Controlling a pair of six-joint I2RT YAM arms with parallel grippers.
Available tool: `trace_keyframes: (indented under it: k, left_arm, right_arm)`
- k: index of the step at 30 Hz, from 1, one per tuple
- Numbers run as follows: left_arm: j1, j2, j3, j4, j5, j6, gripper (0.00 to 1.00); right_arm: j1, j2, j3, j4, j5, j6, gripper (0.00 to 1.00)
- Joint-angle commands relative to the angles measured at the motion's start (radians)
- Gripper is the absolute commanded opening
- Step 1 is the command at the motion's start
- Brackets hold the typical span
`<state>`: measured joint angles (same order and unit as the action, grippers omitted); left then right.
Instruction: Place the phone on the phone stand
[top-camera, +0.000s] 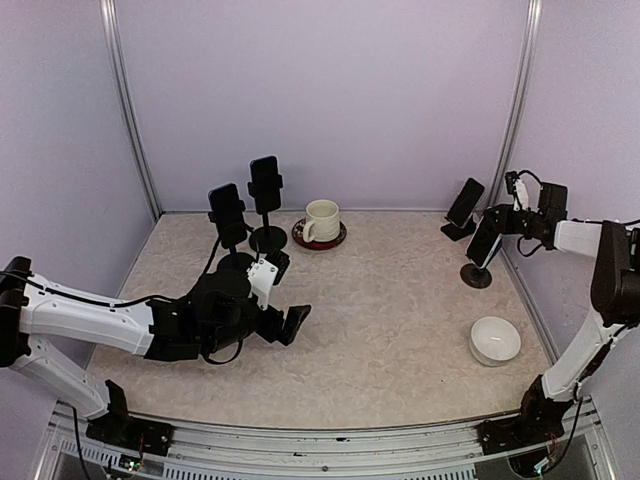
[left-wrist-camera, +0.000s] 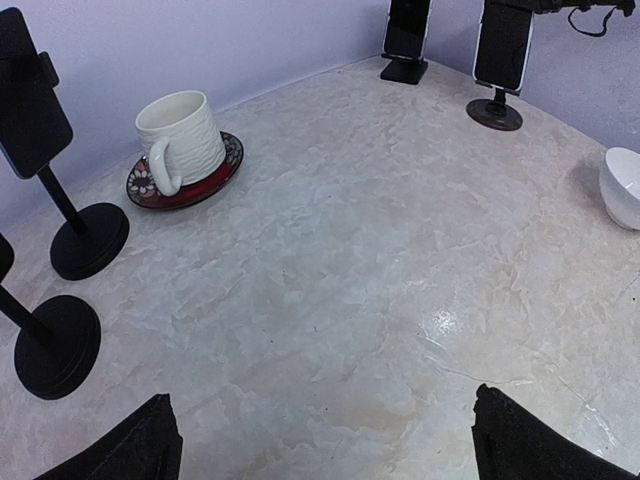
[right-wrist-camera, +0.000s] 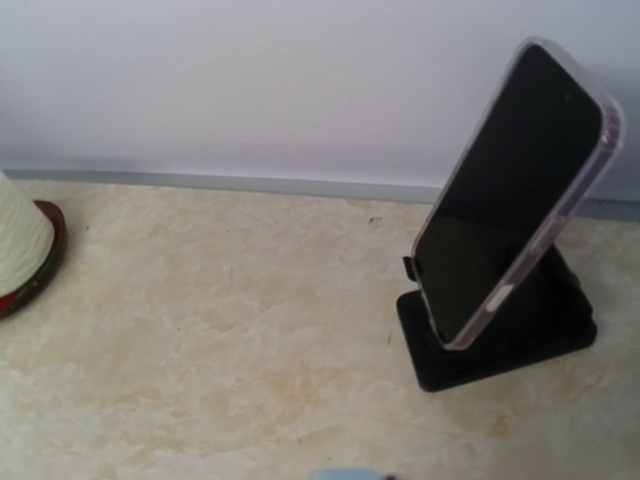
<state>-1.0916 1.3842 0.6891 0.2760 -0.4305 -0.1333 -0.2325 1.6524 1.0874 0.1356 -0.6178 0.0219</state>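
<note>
The phone (top-camera: 485, 243) stands nearly upright on the round-based stand (top-camera: 476, 277) at the right of the top view. The right gripper (top-camera: 500, 222) is at its upper edge, grip unclear. The left gripper (top-camera: 287, 293), lower centre-left, is spread wide, empty and well apart.

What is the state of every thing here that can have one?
left gripper: open, empty
right gripper: unclear
mug: upright on saucer
bowl: upright, empty
rear right phone: leaning on wedge stand
right pole phone: mounted
rear left pole phone: mounted
front left pole phone: mounted
</note>
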Motion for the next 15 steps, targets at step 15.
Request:
trace_keyframes:
  k: [15]
  left_arm:
    - [-0.002,0.0,0.027,-0.009,-0.002,0.002,0.99]
  right_arm:
    - [-0.011,-0.03,0.029,0.01,0.075,0.033,0.56]
